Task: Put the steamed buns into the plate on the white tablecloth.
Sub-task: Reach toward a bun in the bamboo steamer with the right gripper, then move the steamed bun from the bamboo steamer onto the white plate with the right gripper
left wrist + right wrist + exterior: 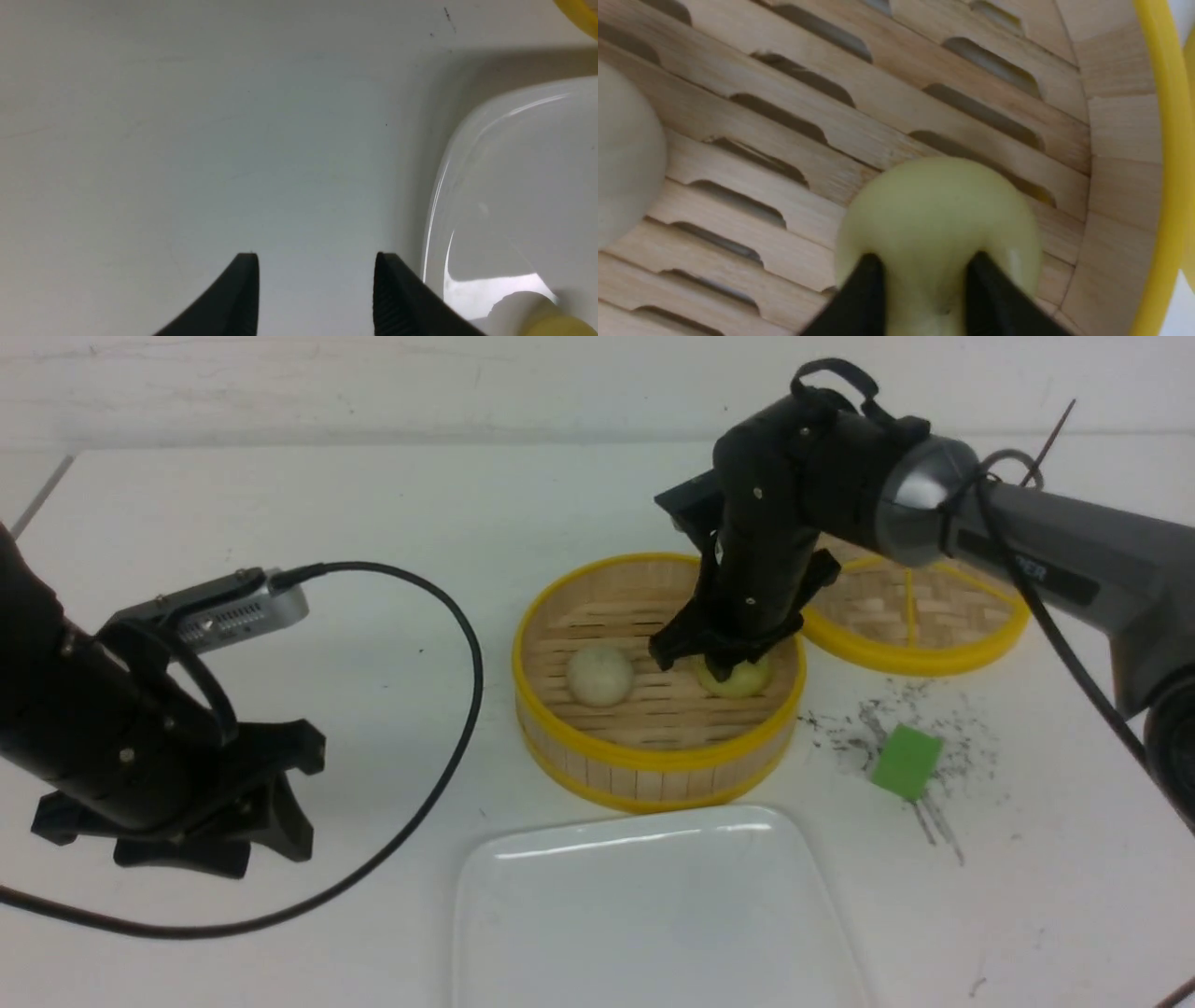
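Front view, 2 buns (600, 675), right hand (724, 665) gripping yellow bun (750, 679), left hand (316, 261) spread

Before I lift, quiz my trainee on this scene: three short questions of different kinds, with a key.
1. True or false: the left gripper is open and empty.
2. What is the right gripper pinching? A. pale yellow bun B. off-white bun C. green cube
3. How many buns lie inside the bamboo steamer basket?
Key: 1 true; 2 A; 3 two.
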### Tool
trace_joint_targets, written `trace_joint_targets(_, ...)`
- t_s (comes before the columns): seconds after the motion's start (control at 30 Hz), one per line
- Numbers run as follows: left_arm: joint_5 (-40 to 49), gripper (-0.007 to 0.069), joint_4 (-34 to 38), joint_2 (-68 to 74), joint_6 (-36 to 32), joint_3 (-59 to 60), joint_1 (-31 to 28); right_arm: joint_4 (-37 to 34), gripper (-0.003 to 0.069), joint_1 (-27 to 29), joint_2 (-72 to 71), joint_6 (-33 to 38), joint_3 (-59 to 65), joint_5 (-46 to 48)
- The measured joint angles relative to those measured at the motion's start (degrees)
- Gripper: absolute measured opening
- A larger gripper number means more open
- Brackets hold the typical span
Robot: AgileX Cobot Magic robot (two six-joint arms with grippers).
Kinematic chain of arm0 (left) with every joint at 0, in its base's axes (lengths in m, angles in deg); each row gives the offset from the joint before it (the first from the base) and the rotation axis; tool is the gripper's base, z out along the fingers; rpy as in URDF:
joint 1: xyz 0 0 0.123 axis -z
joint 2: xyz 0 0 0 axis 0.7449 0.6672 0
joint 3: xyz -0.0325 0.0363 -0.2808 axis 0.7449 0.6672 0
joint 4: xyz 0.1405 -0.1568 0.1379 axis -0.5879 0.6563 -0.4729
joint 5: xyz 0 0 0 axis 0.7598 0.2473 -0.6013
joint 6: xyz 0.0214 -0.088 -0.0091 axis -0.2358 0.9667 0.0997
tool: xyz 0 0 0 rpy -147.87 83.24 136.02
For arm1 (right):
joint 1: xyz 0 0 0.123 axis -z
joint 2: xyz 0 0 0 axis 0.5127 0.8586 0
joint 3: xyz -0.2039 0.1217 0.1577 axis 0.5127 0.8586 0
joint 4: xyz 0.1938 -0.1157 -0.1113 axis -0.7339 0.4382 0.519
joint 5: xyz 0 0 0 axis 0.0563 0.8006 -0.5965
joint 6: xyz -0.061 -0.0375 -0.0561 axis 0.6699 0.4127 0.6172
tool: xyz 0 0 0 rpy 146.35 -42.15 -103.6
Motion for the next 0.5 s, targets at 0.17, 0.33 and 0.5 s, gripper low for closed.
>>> trace_joint_targets(0.17,-0.23,0.0358,-0.11,0.00,0.00,0.00,0.00,-2.34,0.0013,0.00,-3.84,2.09,0.11,7.75)
trace_joint_targets(0.33,-0.57,0.0358,-0.05,0.00,0.00,0.00,0.00,-10.27,0.0013,-0.26,-15.04,3.74,2.88,11.08)
trace_joint_targets(0.5,-1.99,0.0358,-0.05,0.00,0.00,0.00,0.00,-12.97,0.0015,-3.56,-25.18,3.17,14.70,11.33)
